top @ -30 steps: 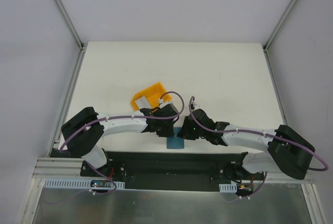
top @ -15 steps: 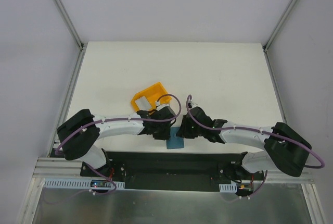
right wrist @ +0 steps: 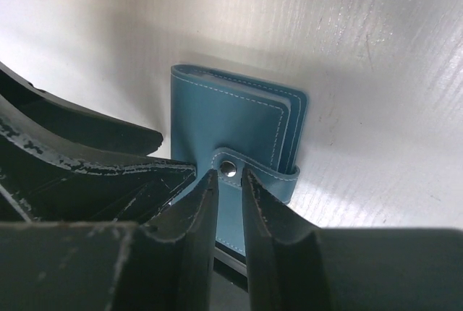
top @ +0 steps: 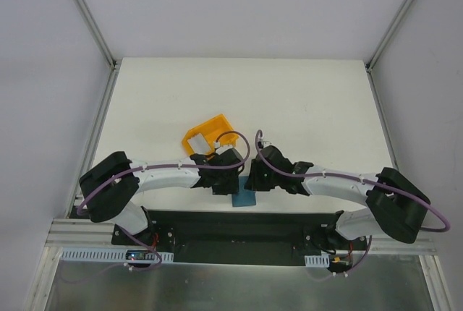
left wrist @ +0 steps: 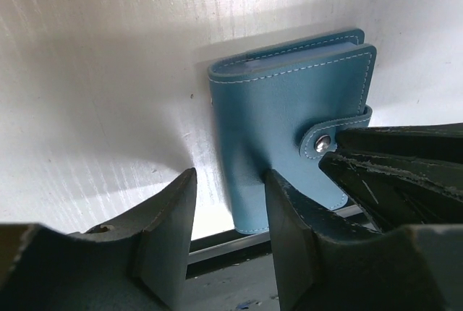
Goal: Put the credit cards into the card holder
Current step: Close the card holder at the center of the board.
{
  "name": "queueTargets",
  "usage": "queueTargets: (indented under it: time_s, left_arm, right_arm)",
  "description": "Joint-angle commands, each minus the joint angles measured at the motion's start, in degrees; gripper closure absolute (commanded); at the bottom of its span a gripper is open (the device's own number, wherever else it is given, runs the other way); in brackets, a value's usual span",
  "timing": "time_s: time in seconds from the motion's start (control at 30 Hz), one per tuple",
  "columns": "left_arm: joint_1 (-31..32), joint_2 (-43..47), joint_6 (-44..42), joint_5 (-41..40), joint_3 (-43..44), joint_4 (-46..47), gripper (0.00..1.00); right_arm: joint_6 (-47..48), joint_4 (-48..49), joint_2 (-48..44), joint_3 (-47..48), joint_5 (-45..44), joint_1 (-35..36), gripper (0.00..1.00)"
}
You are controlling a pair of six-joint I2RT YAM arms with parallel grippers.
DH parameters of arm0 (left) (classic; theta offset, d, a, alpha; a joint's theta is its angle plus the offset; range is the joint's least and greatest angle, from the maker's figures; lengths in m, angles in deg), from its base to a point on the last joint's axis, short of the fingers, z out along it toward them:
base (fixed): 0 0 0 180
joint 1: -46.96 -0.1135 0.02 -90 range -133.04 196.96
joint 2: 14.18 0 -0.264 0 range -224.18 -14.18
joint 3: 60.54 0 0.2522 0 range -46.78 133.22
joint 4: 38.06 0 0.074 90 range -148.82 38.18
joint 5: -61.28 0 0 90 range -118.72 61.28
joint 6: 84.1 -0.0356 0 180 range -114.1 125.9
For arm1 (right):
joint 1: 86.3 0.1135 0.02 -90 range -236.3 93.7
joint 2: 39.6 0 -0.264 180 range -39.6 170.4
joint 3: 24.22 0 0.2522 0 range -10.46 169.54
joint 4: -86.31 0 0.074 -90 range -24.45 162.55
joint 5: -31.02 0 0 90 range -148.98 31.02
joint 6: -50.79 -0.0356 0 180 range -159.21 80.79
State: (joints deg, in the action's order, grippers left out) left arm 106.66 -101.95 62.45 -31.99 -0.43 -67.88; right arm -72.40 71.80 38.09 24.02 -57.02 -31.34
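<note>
Likely step: opening the holder (left wrist: 289, 130), snapped shut at the table's (top: 304, 94) near edge. Your left gripper (left wrist: 230, 181) gapes empty. Your right gripper (right wrist: 229, 179), narrowly parted, sits at the tab (right wrist: 264, 175). Next, you probably unsnap it.

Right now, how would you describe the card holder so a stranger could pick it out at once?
On the white table, look to the middle of the near edge. The card holder lies flat there, closed: a teal-blue wallet with pale stitching and a silver snap, unlike the yellow bin behind it.
</note>
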Motion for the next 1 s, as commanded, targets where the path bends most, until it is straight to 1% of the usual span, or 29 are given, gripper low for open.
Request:
queueTargets:
  time_s: [0.0, 0.13, 0.3, 0.43, 0.57, 0.6, 0.7, 0.97]
  left_arm:
    - [0.9, -1.1, 2.4, 1.3, -2.1, 1.5, 0.6]
    - [0.9, -1.2, 3.0, 0.8, -2.6, 1.9, 0.64]
    - [0.8, -1.4, 2.8, 0.5, -2.6, 1.9, 0.65]
    - [0.8, -1.5, 2.6, 0.5, -2.6, 1.9, 0.66]
    - [0.8, -1.0, 2.3, 0.2, -2.9, 1.9, 0.66]
    - [0.8, -0.9, 2.3, 0.1, -3.1, 1.8, 0.66]
    - [0.8, -0.6, 2.2, -0.2, -3.4, 1.8, 0.66]
    - [0.8, -0.5, 2.2, -0.3, -3.4, 1.8, 0.66]
  right_arm:
    - [2.2, -4.6, 1.1, 3.0, -0.9, 0.1, 0.78]
    - [3.4, -8.3, 1.4, 4.5, -0.9, 0.7, 0.78]
    - [4.4, -11.7, 2.1, 5.7, 0.1, 1.4, 0.8]
    - [4.7, -12.3, 2.6, 6.3, 0.0, 1.6, 0.8]
    - [5.0, -12.5, -0.2, 7.4, -1.6, 1.5, 0.8]
    - [5.0, -12.8, -0.8, 8.1, -3.7, 1.4, 0.8]
    - [5.2, -12.8, -1.8, 8.8, -5.6, 1.1, 0.8]
    - [5.5, -11.8, 0.5, 9.6, -3.6, -0.6, 0.8]
